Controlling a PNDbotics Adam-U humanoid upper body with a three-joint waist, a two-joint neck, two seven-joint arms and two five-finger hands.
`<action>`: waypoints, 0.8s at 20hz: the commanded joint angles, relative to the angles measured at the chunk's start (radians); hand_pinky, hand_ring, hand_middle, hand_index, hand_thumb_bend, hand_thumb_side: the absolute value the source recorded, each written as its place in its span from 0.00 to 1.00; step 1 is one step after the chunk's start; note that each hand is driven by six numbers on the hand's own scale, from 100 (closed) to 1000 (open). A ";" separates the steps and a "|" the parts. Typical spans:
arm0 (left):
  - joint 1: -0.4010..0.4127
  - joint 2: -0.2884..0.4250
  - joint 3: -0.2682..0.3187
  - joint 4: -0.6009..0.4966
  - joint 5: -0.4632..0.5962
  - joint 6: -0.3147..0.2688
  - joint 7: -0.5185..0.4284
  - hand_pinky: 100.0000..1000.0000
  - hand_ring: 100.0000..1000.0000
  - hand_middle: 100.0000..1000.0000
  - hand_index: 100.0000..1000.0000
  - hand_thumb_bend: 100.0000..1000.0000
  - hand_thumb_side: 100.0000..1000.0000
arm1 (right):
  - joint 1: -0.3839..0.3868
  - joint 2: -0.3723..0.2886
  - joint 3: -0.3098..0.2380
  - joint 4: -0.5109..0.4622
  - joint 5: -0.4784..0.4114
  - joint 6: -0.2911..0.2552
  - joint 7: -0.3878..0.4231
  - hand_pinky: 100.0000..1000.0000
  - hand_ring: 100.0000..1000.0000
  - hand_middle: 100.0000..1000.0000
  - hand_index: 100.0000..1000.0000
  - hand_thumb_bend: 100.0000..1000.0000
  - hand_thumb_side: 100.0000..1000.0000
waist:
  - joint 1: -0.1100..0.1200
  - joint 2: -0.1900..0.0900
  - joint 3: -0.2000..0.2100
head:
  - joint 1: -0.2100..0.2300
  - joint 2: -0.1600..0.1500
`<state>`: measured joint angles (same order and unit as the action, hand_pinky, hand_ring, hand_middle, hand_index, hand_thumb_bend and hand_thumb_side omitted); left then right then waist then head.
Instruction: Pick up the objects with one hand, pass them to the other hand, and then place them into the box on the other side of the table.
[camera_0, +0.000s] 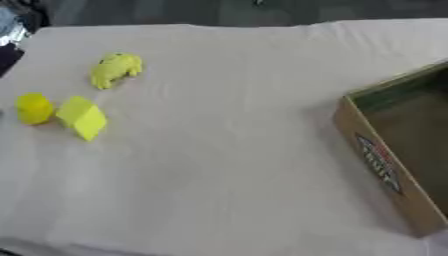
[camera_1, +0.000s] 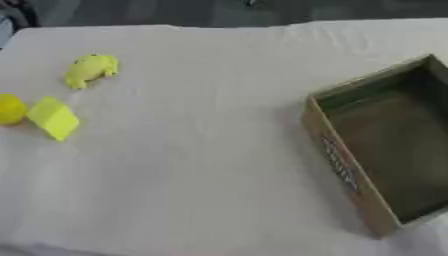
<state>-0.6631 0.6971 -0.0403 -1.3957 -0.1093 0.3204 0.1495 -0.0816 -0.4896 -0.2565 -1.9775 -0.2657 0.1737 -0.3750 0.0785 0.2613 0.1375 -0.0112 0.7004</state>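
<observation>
Currently on my worktop (camera_0: 227, 165), cloth-covered: one cardboard box (camera_1: 346, 172), open-topped, nothing visible inside, at the right edge. Well left of the box, three yellow items: an animal-shaped toy (camera_0: 115, 69) farthest from me; a block (camera_0: 82, 117) nearer; a rounded piece (camera_0: 34, 108) just beside the block, on its far side from the box. Only part of my left hand shows, at the upper left edge, and my right hand is out of view, so their fingers cannot be judged.

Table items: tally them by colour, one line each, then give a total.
Yellow: 3, the animal-shaped toy, the block and the round piece
Brown: 1, the cardboard box
Total: 4
</observation>
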 joint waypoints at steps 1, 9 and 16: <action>-0.069 0.181 -0.048 0.039 -0.067 0.017 -0.303 0.62 0.73 0.75 0.82 0.79 0.49 | 0.001 -0.036 -0.002 -0.023 0.014 -0.001 0.003 1.00 0.93 1.00 1.00 0.00 0.55 | 0.001 -0.021 0.004 | -0.005 -0.006; -0.190 0.287 -0.130 0.085 -0.202 -0.004 -0.863 0.71 0.77 0.76 0.85 0.78 0.42 | 0.004 -0.040 0.002 -0.023 0.023 0.001 0.006 1.00 0.93 1.00 1.00 0.00 0.55 | 0.008 -0.019 0.005 | 0.000 -0.018; -0.188 0.301 -0.127 0.108 -0.192 -0.056 -1.013 0.77 0.78 0.70 0.78 0.81 0.00 | 0.004 -0.040 0.003 -0.023 0.028 0.001 0.007 1.00 0.93 1.00 1.00 0.00 0.55 | 0.009 -0.016 0.005 | 0.000 -0.023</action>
<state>-0.8401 0.9370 -0.1761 -1.2875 -0.3008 0.2703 -0.8366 -0.0731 -0.4972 -0.2507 -1.9775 -0.2424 0.1765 -0.3694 0.0881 0.2614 0.1415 -0.0137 0.6906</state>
